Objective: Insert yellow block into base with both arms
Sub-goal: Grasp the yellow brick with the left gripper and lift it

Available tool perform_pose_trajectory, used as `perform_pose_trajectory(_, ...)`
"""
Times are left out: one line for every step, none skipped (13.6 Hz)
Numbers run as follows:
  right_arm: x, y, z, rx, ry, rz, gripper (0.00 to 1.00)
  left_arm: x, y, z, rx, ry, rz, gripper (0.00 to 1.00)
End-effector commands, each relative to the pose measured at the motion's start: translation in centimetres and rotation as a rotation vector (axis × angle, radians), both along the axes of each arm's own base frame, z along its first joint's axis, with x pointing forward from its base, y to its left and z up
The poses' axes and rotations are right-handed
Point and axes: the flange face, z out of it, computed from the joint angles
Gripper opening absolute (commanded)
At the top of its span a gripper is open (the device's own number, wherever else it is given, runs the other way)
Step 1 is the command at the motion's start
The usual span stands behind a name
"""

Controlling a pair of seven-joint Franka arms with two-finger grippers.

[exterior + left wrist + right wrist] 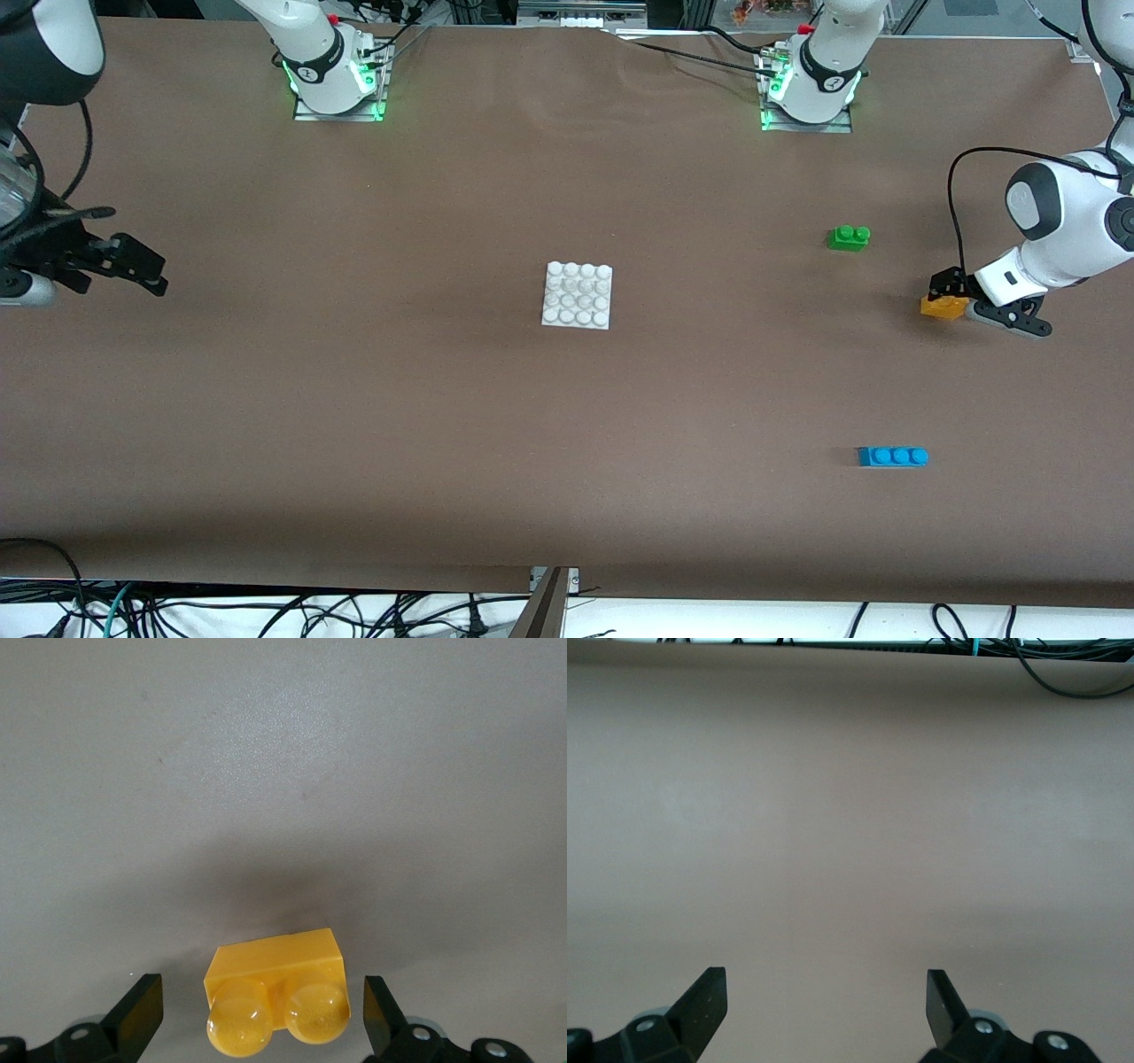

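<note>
Robotics lab, w/ a test-bench setup: two white jointed arms (1054, 230) bolted on green-lit bases (337, 89) along one edge of a big tabletop (443, 425) covered in plain brown sheet. Loose black cables (266, 611) trail off the tabletop edge nearest the front camera, metal framing and more wiring past the bases. Only props are toy bricks, e.g. green brick (849, 237), blue brick (893, 456), plus a white studded plate (578, 295).

Brown table (354, 399): base (578, 296), three bricks (893, 456)
</note>
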Motion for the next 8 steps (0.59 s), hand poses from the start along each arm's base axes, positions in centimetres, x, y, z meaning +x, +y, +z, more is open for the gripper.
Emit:
perform_pose_trajectory(-1.60, -0.71, 0.29, -0.013, 0.032, 0.032, 1.00, 0.08, 0.08, -0.36, 0.007, -0.007, -0.017, 1.00)
perform_pose_trajectory(-1.64, -0.68, 0.38, -0.010, 0.030, 0.030, 1.00, 0.02, 0.13, -0.53, 0.005, -0.005, -0.014, 0.99)
perform_pose_trajectory(-1.85, -0.68, 0.42, -0.010, 0.031, 0.028, 1.00, 0.04, 0.04, -0.60, 0.004, -0.004, -0.014, 0.97)
perform_pose_trajectory(-2.24, -0.59, 0.08, -0.010, 0.041, 0.030, 1.00, 0.00, 0.12, -0.61, 0.004, -0.004, -0.013, 0.95)
perform_pose_trajectory(-2.40, -0.41, -0.03, -0.009, 0.044, 0.031, 1.00, 0.00, 0.12, -0.61, 0.004, -0.004, -0.011, 0.91)
perform_pose_trajectory(-2.22, -0.34, -0.08, -0.011, 0.048, 0.033, 1.00, 0.03, 0.04, -0.60, 0.004, -0.004, -0.013, 0.89)
perform_pose_trajectory(-2.10, -0.22, 0.11, -0.006, 0.057, 0.033, 1.00, 0.05, 0.05, -0.52, 0.005, -0.005, -0.011, 0.87)
perform_pose_trajectory(-1.92, -0.17, 0.18, -0.011, 0.057, 0.035, 1.00, 0.05, 0.05, -0.52, 0.005, -0.005, -0.010, 0.84)
